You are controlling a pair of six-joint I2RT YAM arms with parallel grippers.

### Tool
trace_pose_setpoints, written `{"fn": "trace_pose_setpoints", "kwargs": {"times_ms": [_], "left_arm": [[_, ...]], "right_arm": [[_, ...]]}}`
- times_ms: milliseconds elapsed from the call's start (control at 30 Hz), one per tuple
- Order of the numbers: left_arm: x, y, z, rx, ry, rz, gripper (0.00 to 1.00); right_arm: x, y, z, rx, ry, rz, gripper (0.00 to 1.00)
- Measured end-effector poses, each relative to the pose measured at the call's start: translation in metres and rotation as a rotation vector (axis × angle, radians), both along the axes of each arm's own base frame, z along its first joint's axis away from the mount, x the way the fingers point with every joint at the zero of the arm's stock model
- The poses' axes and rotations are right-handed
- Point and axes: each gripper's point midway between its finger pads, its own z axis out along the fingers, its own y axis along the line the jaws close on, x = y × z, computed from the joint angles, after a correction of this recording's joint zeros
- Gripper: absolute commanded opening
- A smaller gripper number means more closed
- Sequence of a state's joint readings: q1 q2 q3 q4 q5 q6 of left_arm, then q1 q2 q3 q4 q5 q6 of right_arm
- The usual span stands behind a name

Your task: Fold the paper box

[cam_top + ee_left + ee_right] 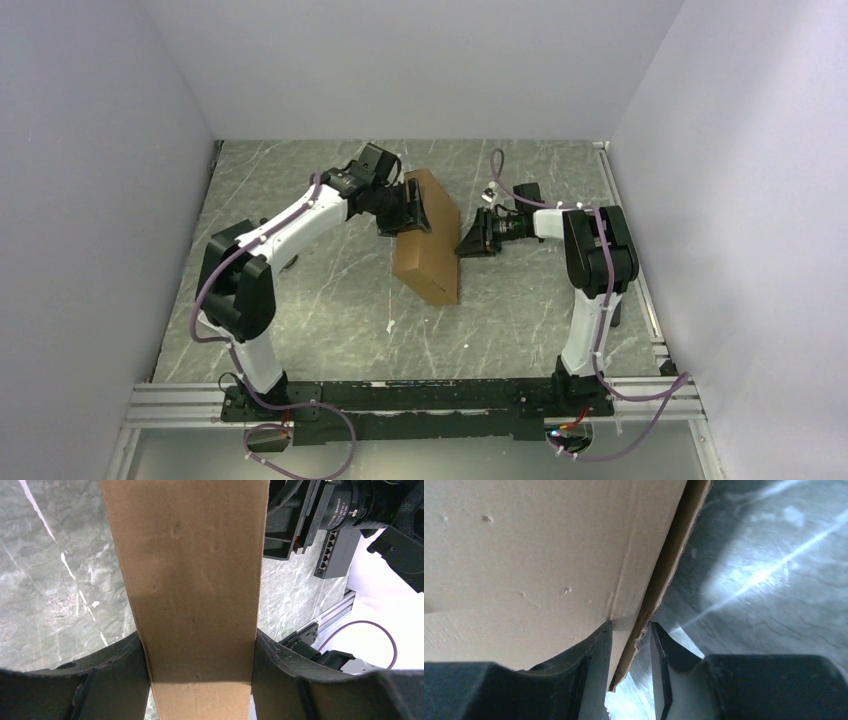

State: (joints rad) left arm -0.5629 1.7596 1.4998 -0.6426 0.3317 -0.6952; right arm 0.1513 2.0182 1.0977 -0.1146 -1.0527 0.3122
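The box (428,245) is mid-worktop (330,300) between the arms. It is already a shallow slab and looks to stand on edge. The left claw (200,655) clamps across its narrow side with a finger on each face, probably to steady it for the other arm. The right claw (630,630), set narrow, straddles a loose flap edge. I cannot tell whether it really pinches the board. It is probably there to tuck that flap.
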Motion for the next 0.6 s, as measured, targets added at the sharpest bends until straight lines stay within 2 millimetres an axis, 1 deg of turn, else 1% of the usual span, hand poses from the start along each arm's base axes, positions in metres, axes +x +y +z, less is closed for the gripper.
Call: {"fn": "trace_pose_setpoints", "kwargs": {"times_ms": [100, 167, 233, 333, 467, 600], "left_arm": [[0.002, -0.007, 0.001, 0.022, -0.015, -0.024, 0.66], [0.002, -0.013, 0.002, 0.033, -0.022, -0.044, 0.66], [0.001, -0.02, 0.003, 0.045, -0.025, -0.07, 0.69], [-0.005, -0.035, 0.003, 0.07, -0.034, -0.119, 0.71], [-0.014, -0.055, 0.01, 0.097, -0.064, -0.178, 0.73], [-0.021, -0.067, 0.013, 0.126, -0.083, -0.216, 0.75]], "right_arm": [[0.002, -0.011, -0.004, -0.028, -0.003, -0.013, 0.42], [0.004, -0.019, -0.005, -0.047, -0.014, -0.023, 0.42], [0.007, -0.029, -0.003, -0.069, -0.035, -0.039, 0.42], [0.017, -0.044, 0.008, -0.085, -0.085, -0.07, 0.42], [0.028, -0.062, 0.025, -0.098, -0.154, -0.113, 0.41], [0.035, -0.077, 0.036, -0.102, -0.187, -0.15, 0.37]]}}
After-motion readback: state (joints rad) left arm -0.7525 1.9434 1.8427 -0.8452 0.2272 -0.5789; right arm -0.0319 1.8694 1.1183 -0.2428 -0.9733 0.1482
